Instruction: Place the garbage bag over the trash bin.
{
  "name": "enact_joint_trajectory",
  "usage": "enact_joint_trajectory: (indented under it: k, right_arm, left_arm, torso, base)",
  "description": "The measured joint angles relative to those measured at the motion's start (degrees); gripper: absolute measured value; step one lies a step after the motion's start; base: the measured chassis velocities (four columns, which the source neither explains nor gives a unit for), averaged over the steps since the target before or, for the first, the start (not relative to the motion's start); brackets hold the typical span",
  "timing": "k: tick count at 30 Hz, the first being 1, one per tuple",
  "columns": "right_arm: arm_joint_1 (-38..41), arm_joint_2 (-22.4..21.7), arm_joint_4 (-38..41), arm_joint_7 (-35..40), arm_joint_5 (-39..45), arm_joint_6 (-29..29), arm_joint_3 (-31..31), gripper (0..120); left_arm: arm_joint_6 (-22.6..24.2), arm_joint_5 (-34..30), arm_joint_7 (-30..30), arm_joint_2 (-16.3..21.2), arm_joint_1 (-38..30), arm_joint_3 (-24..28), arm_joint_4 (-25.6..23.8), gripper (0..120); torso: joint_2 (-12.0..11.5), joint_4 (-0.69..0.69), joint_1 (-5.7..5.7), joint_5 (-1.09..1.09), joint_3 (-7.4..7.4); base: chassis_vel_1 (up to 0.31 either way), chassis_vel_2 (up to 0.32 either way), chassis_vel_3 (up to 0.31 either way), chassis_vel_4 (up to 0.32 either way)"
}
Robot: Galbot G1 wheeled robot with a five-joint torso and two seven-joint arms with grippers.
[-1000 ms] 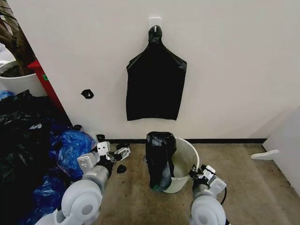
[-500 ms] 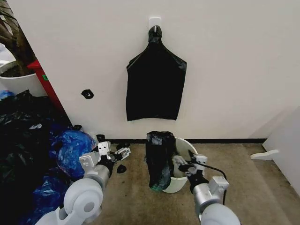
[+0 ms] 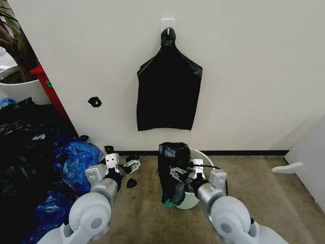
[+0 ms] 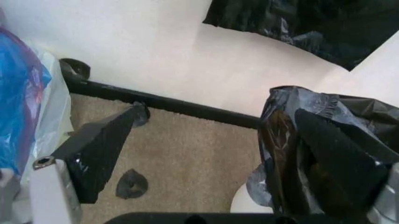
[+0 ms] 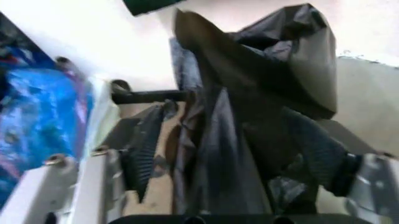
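From the head view, the garbage bag (image 3: 172, 170) was seen draped over the left side of the rim of the trash bin (image 3: 199, 180), hanging down the outer wall almost to the floor (image 3: 264, 203), with most of the bin's mouth uncovered. The right hand (image 3: 183, 172) was held just at the bag, above the bin's near rim. The left hand (image 3: 123, 166) was parked well to the left of the bin, beside the heaped blue and black bags (image 3: 76, 160). A flat black bag bundle (image 3: 168, 94) was hung on the wall behind.

In the left wrist view, the left hand (image 4: 212, 154) was shown spread wide with nothing between its fingers; the garbage bag (image 4: 293, 135) lay beyond its far finger, apart from it.

In the right wrist view, the right hand (image 5: 231, 154) was shown opened wide, with the folds of the garbage bag (image 5: 249, 112) lying between its two fingers but not yet pinched.

The step in hand was judged to be the taking hold of the draped bag by the right hand. The next move would call for the fingers to be closed on the film, and the free edge to be drawn across the open mouth and over the far rim.
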Motion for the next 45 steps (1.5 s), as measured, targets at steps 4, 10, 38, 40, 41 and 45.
enact_joint_trajectory:
  k: [4, 10, 38, 40, 41, 45]
  right_arm:
    - [-0.08, -0.03, -0.86, 0.39, -2.13, -0.57, -0.03, 52]
    - [-0.45, 0.39, -1.38, 1.32, -3.38, -0.66, 0.2, 32]
    - [-7.15, 6.79, -3.33, 15.28, -3.98, 5.89, 5.21, 0]
    - [-7.25, 7.26, -3.75, 15.68, -4.6, 6.11, 5.5, 0]
    - [-7.27, 7.33, -3.82, 15.71, -4.88, 6.14, 5.54, 0]
    - [-7.31, 7.29, -3.79, 15.56, -5.71, 6.22, 5.48, 0]
  left_arm:
    - [0.1, -0.5, 0.08, 0.68, -0.42, 0.38, 0.51, 100]
    - [0.18, -1.28, 0.18, 0.42, -1.12, 1.59, 1.23, 100]
    - [13.07, -11.35, 4.09, -6.82, -19.94, 15.24, 12.87, 100]
    - [13.28, -9.6, 2.52, -8.49, -21.17, 16.97, 14.22, 100]
    - [13.31, -8.65, 1.69, -9.24, -21.7, 17.66, 14.93, 100]
    - [13.44, -7.23, -0.61, -11.27, -22.98, 18.9, 16.79, 99]
  torso:
    - [0.0, 0.0, 0.0, 0.0, 0.0]
    - [0.0, 0.0, 0.0, 0.0, 0.0]
    - [0.0, 0.0, 0.0, 0.0, -0.01]
    - [0.0, -0.01, 0.0, 0.01, 0.0]
    - [0.0, -0.01, 0.0, 0.01, 0.0]
    - [0.0, 0.0, 0.0, 0.01, -0.01]
  base:
    - [0.0, 0.0, 0.0, 0.0]
    - [0.0, 0.0, 0.0, 0.0]
    - [0.0, 0.0, 0.0, 0.0]
    - [0.0, 0.0, 0.0, 0.0]
    - [0.0, 0.0, 0.0, 0.0]
    - [0.0, 0.0, 0.0, 0.0]
